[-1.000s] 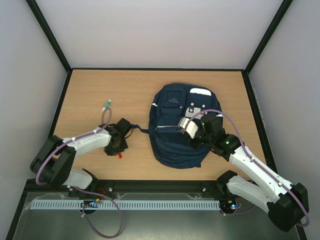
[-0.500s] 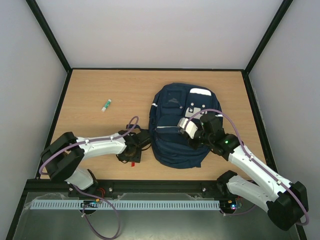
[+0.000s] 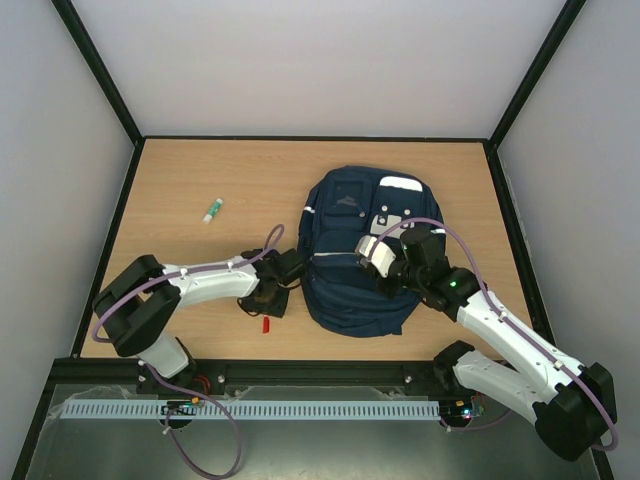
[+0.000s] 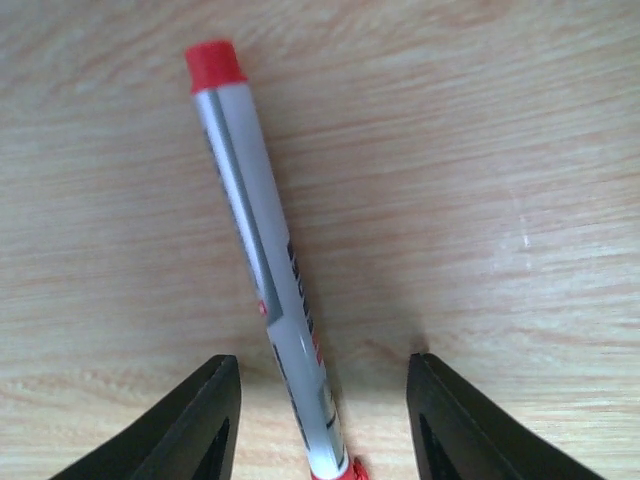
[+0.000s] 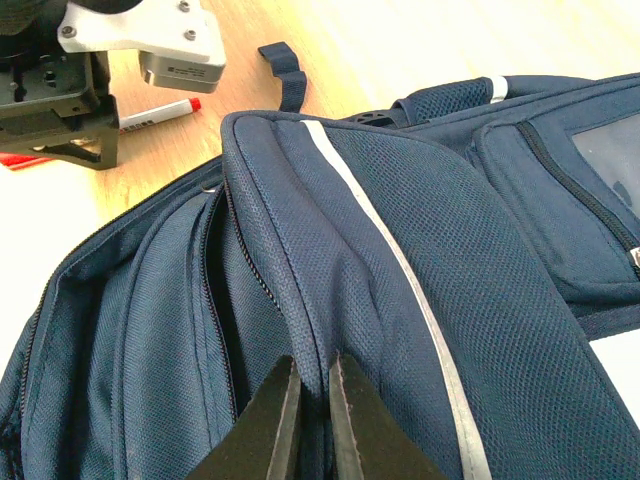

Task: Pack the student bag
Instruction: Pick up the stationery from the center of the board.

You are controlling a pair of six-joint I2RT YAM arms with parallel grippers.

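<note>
The student bag (image 3: 350, 255), navy with thin white stripes, lies flat on the table right of centre. My right gripper (image 5: 315, 400) is shut on a raised fold of its fabric beside the open zip (image 5: 213, 290); from above it (image 3: 385, 265) sits over the bag's middle. A white marker with a red cap (image 4: 255, 200) lies on the wood just left of the bag. My left gripper (image 4: 322, 425) is open astride the marker's near end, and neither finger touches it. Only the marker's red tip (image 3: 266, 324) shows in the top view, below the left gripper (image 3: 267, 306).
A small green-and-white stick (image 3: 211, 210) lies at the far left of the table. A dark strap end (image 5: 280, 65) of the bag lies on the wood between bag and marker. Black frame rails border the table.
My left arm moved right towards the bag with the marker. Its gripper then opened, and the marker now lies loose on the table. The right gripper kept its grip.
</note>
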